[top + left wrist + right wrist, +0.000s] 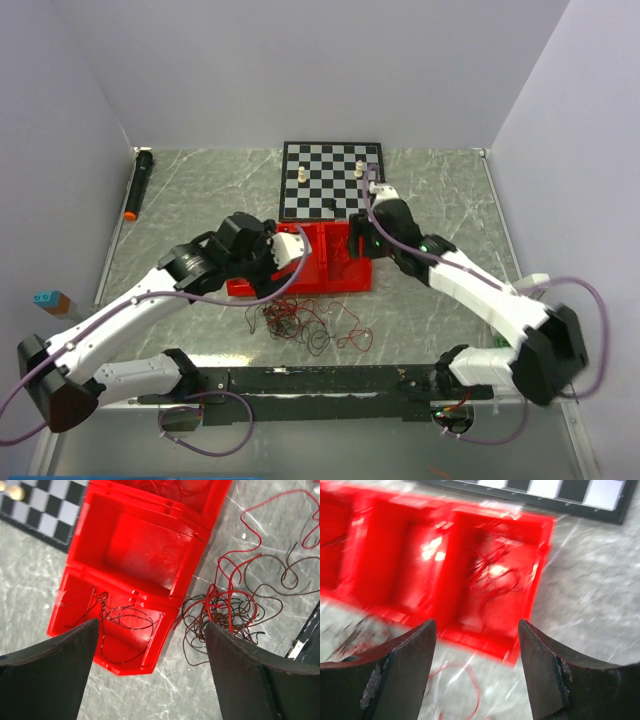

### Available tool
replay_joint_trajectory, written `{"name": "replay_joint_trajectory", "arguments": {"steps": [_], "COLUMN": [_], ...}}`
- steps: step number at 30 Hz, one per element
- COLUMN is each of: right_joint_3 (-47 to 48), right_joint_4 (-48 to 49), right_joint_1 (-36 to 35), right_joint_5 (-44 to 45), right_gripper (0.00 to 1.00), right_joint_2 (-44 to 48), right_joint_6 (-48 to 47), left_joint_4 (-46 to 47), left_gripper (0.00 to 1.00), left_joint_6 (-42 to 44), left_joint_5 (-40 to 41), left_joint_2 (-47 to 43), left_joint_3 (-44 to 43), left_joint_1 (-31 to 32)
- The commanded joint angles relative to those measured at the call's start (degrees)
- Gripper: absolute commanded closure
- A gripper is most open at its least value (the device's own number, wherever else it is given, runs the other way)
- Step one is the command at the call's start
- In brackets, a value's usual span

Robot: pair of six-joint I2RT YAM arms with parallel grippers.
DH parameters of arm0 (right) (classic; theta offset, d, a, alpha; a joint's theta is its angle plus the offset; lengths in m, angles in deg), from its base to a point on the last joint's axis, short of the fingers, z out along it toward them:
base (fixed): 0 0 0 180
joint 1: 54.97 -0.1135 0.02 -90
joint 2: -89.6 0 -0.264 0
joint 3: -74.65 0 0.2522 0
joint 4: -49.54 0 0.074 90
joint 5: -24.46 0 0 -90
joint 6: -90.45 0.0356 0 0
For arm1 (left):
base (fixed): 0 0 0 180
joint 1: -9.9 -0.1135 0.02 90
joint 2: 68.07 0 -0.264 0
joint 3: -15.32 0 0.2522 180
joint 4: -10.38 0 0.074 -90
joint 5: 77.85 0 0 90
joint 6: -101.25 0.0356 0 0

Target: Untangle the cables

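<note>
The cables (308, 325) lie as a loose tangle of thin red and dark wires on the marble table, just in front of a red compartment tray (335, 272). In the left wrist view the tangle (222, 611) sits right of the tray (135, 545), and one dark wire (120, 625) lies in its nearest compartment. My left gripper (152, 625) hangs open above the tray's corner, holding nothing. In the blurred right wrist view my right gripper (476, 625) is open and empty over the tray's end compartment, where a thin wire (495, 580) lies. A red loop (467, 680) lies below it on the table.
A chessboard (330, 180) with a few pieces lies behind the tray. A black marker with an orange tip (138, 185) rests by the left wall. White walls enclose the table on three sides. The dark base rail (310, 382) runs along the near edge.
</note>
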Motion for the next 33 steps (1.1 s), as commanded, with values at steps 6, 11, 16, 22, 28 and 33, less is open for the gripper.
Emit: {"name": "replay_joint_trajectory", "arguments": {"steps": [6, 11, 16, 22, 28, 33], "right_joint_3": [-14.3, -20.5, -20.3, -21.0, -17.7, -18.4], "right_joint_4": [-4.5, 2.8, 8.3, 15.2, 16.4, 18.0], "right_joint_1": [-11.8, -16.5, -16.8, -16.8, -16.7, -17.0], "right_joint_5": [-4.1, -6.5, -10.2, -12.0, -13.0, -8.4], "right_gripper": [0.25, 0.25, 0.25, 0.32, 0.41, 0.48], "right_joint_2": [16.1, 15.9, 11.7, 7.3, -1.0, -1.1], "right_joint_6": [7.1, 6.3, 10.5, 15.8, 21.9, 24.9], "left_joint_4": [4.3, 5.2, 4.4, 6.3, 6.9, 7.4], "left_gripper": [0.17, 0.11, 0.1, 0.09, 0.1, 0.09], "left_joint_6": [5.2, 7.8, 8.1, 7.0, 7.1, 7.5], "left_joint_5": [-7.0, -8.4, -9.4, -9.7, -8.3, -8.2], "left_joint_2": [5.2, 6.0, 6.2, 5.2, 5.0, 5.2], "left_joint_3": [4.3, 6.6, 7.2, 10.4, 11.6, 11.9], "left_joint_1": [0.0, -0.1, -0.1, -0.2, -0.3, -0.3]}}
